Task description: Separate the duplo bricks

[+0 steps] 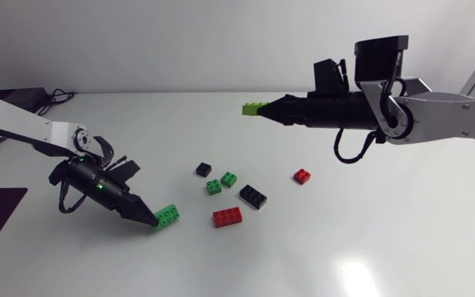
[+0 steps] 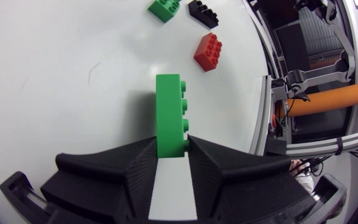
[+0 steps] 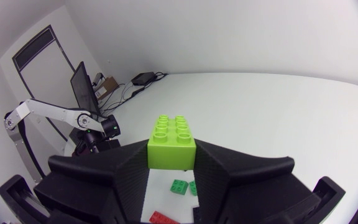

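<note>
The left gripper (image 2: pixel 171 154) is clenched on a dark green brick (image 2: pixel 170 112), one finger against the underside and one against the studs, which are turned sideways. Only the left wrist view shows this pinch up close. In the head view the gripper sits low over the table (image 1: pixel 369 247), pointing toward 4 o'clock with the brick at its tip. Whether the brick touches the surface I cannot tell.

The right gripper (image 3: pixel 173 171) grasps a lime brick (image 3: pixel 173 142) between its fingers, studs up. The head view adds that it is held well clear of the table, the gripper pointing to 9 o'clock.

The head view alone shows all the loose bricks. Taking the large red brick (image 1: pixel 228 217) as centre:
- A larger black brick (image 1: pixel 253 196) lies near, at 1 o'clock.
- A small green brick (image 1: pixel 213 186) and a second small green brick (image 1: pixel 228 178) lie just beside each other, near 12 o'clock.
- A small black brick (image 1: pixel 203 169) lies beyond them at 11 o'clock.
- A small red brick (image 1: pixel 302 176) lies well apart at 2 o'clock.

Counted with the held ones, that makes three green, one lime, two black and two red, eight in all.

The left wrist view catches only three loose bricks ahead of its gripper: one red, one black, one green. The right wrist view shows green pieces and a red edge under the lime brick, and the left arm (image 3: pixel 55 115) across the table.
</note>
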Robot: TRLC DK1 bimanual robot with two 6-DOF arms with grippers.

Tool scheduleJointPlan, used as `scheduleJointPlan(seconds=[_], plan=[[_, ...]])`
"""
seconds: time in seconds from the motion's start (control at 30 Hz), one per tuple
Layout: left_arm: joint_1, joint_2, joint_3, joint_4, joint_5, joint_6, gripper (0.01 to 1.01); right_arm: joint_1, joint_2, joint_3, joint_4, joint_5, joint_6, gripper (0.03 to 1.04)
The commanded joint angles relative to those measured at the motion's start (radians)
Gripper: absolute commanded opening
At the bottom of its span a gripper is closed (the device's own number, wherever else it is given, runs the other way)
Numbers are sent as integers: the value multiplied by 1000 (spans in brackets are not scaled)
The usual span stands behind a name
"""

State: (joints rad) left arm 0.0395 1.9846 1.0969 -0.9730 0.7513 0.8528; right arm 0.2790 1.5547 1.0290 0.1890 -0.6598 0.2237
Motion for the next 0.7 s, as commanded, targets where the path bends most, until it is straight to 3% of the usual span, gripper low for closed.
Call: scheduleJointPlan(seconds=[0.0, 0.23, 0.67], plan=[[-1, 28, 9, -52, 39, 49, 270, -9, 31, 2, -6, -17, 8, 113], [51, 106, 69, -112, 56, 88, 270, -11, 45, 6, -8, -21, 8, 113], [79, 158, 95, -95, 43, 91, 277, -14, 58, 14, -6, -31, 14, 113]])
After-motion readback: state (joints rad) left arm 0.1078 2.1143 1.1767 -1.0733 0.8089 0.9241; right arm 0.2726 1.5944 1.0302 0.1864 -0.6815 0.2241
